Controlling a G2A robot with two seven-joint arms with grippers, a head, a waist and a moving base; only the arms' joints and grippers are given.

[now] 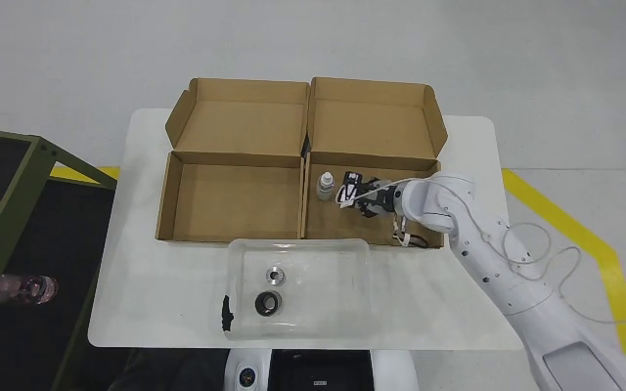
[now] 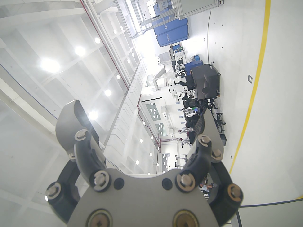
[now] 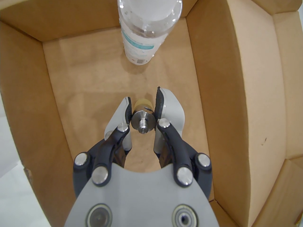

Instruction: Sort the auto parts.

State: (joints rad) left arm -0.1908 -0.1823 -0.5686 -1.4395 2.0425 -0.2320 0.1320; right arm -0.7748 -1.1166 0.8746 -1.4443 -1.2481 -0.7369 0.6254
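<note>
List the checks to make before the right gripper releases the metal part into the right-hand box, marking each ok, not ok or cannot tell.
1. Grip: right gripper shut on the metal part: ok.
2. Place: part inside the walls of the right-hand box: ok.
3. Clearance: bottle upright, apart from the part: ok.
4. Part touching the box floor: cannot tell.
5. Other arm: left gripper open, aimed away from the table: ok.
6. Sorting done: not ok, a silver part and a black ring lie in the clear tray.
</note>
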